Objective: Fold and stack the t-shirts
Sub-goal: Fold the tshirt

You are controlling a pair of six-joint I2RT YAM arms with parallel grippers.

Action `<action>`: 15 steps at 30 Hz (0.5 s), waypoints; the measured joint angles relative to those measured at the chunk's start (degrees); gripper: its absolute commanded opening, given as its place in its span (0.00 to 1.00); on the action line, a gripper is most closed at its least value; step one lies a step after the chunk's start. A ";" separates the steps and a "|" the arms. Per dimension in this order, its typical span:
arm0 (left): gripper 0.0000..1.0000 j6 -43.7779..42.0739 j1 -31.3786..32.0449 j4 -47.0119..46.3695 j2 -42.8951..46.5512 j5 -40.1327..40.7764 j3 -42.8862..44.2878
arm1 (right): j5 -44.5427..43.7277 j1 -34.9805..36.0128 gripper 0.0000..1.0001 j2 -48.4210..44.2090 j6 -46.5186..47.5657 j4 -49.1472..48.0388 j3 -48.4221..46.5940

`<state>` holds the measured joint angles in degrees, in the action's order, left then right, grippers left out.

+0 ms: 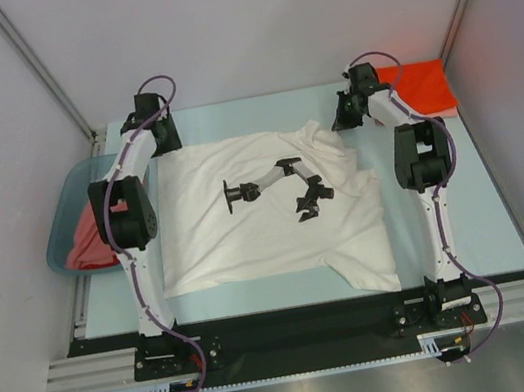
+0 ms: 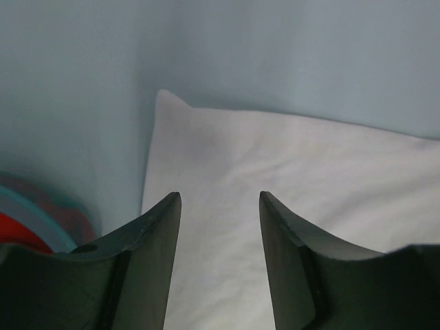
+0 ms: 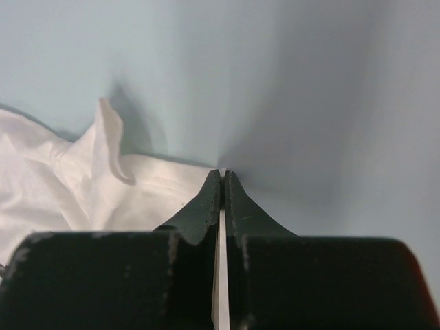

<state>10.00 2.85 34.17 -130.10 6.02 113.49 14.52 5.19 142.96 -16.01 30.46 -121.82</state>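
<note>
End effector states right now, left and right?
Left end effector: open, hovering over the large white cloth t-shirt, holding nothing.
Right end effector: closed, pinching that t-shirt's edge.

Bare table [image 1: 494, 216] is lying free past the corner of the white shirt [image 1: 249, 239], ahead of my left gripper [image 2: 220, 199]. Basin [image 1: 70, 174] is crowding that arm's outer side. Orange shirt [image 1: 423, 91] is filling the far right corner, just outboard of my right gripper [image 3: 223, 173].

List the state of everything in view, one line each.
white t-shirt: spread flat, print up, right sleeve rumpled.
orange-red t-shirt: looks folded, far right corner.
basin: left edge, holding red cloth.
left gripper: open, over the white t-shirt's far left corner.
right gripper: shut on the white t-shirt's edge.
</note>
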 measured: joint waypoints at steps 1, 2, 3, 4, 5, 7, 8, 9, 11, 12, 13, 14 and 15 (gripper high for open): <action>0.55 -0.07 0.02 -0.15 -1.31 1.40 1.11 | 0.17 -0.31 0.00 -0.15 -0.13 0.02 0.28; 0.55 -0.09 0.00 -0.42 -2.38 2.69 1.99 | 0.37 -0.63 0.00 -0.24 -0.37 0.02 0.42; 0.55 -0.13 0.00 -0.66 -3.02 3.54 2.54 | 0.57 -0.92 0.00 -0.24 -0.52 0.02 0.44; 0.56 -0.17 0.00 -0.79 -3.63 4.63 3.10 | 0.76 -1.07 0.00 -0.24 -0.72 0.00 0.44; 0.56 -0.17 0.00 -0.81 -4.15 5.73 3.74 | 0.96 -1.31 0.00 -0.24 -0.90 0.02 0.44; 0.57 -0.15 -0.02 -0.83 -4.90 7.39 5.40 | 1.20 -1.70 0.00 -0.24 -1.14 0.02 0.44; 0.57 -0.15 -0.02 -1.03 -5.27 7.87 6.38 | 1.36 -1.79 0.00 -0.24 -1.29 0.02 0.44; 0.58 -0.15 -0.04 -1.16 -5.53 8.26 7.21 | 1.46 -1.84 0.00 -0.24 -1.36 0.02 0.44; 0.58 -0.15 -0.04 -2.03 -6.12 8.66 8.92 | 1.84 -1.81 0.00 -0.24 -1.55 0.02 0.44; 0.57 -0.15 -0.07 -2.45 -6.34 8.66 9.53 | 2.08 -1.77 0.00 -0.24 -1.75 0.02 0.44; 0.57 -0.17 -0.09 -2.89 -6.60 8.61 9.99 | 2.19 -1.77 0.00 -0.24 -1.75 0.02 0.44; 0.57 -0.17 -0.11 -3.19 -6.86 8.52 10.29 | 2.43 -1.77 0.00 -0.24 -1.79 0.02 0.44; 0.57 -0.17 -0.13 -3.45 -7.28 8.31 10.64 | 2.51 -1.77 0.00 -0.24 -1.84 0.04 0.44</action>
<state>9.82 2.72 30.72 -137.38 14.33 124.14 17.04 3.42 142.71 -17.85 30.50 -121.38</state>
